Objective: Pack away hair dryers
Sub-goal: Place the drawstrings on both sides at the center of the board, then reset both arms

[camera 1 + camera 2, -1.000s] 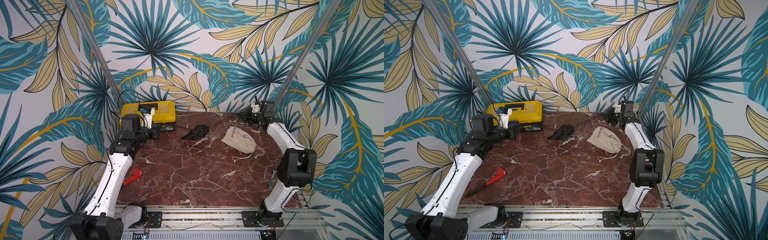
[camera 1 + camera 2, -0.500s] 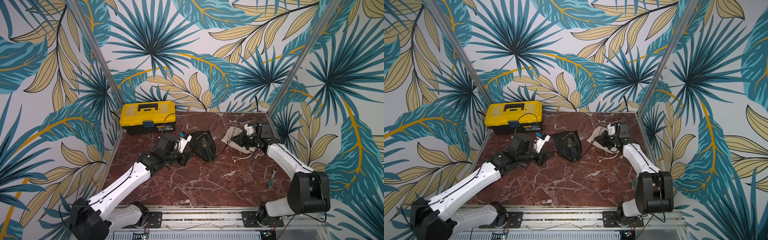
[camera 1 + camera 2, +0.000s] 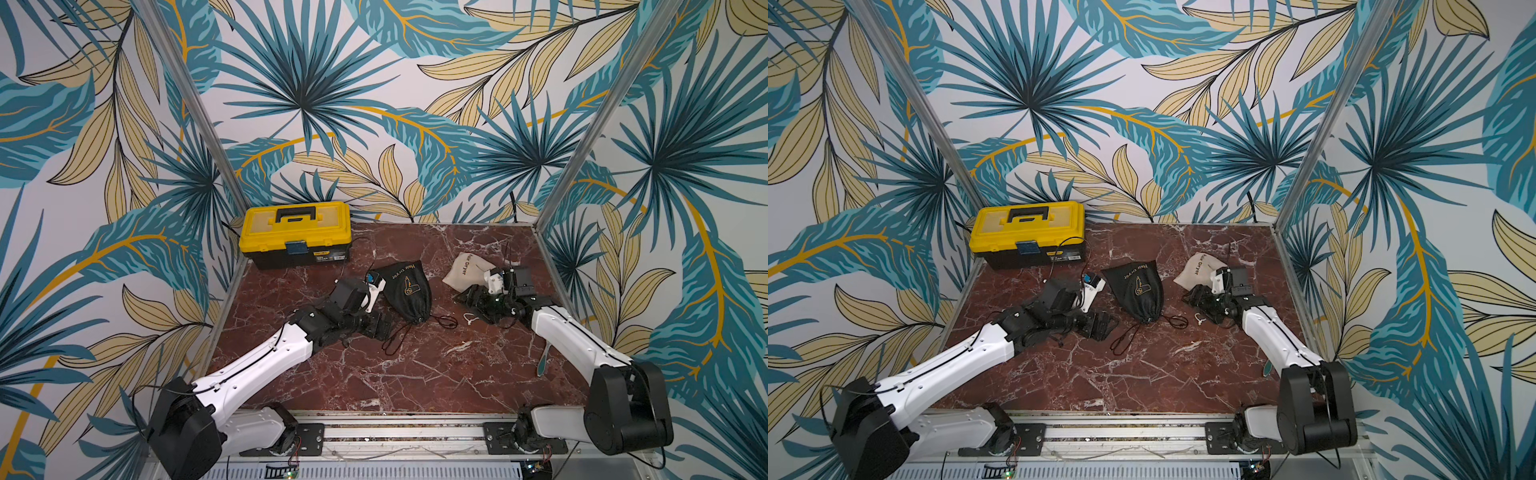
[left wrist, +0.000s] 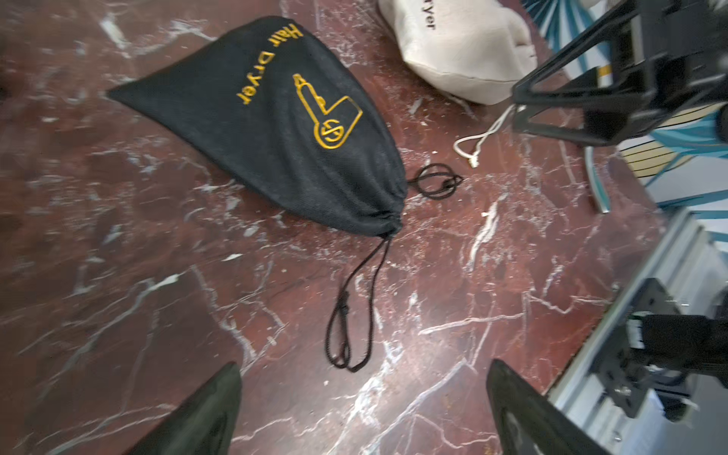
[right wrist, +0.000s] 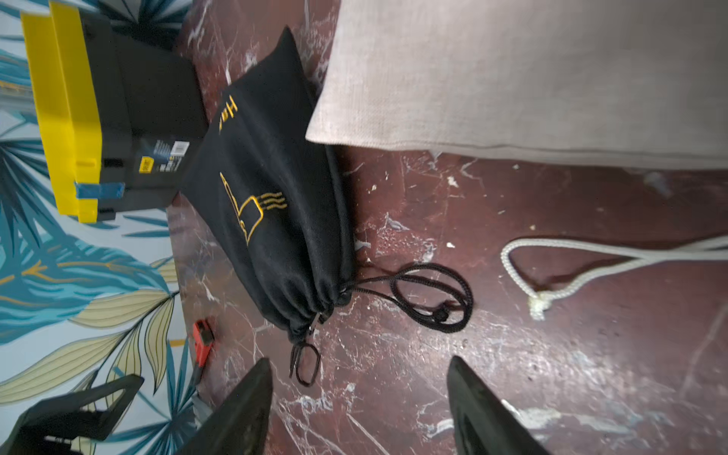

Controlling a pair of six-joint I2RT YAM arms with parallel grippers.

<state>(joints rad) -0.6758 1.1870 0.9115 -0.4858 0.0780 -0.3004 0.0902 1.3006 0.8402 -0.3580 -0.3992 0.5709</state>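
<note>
Tool (image 5: 203,346), red, maybe pliers: right wrist only; left end effector (image 4: 362,366) spread.

My red marble table (image 3: 415,374) carried a yellow toolbox (image 3: 297,232) at the back, a black drawstring bag (image 3: 409,286) mid-table and a beige bag (image 3: 463,270) near it

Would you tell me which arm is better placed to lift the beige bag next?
Probably right: the right gripper, open, sits beside the beige bag, white cord just ahead. The left gripper, also open, faces the black bag, which lies between it and the beige one.
</note>
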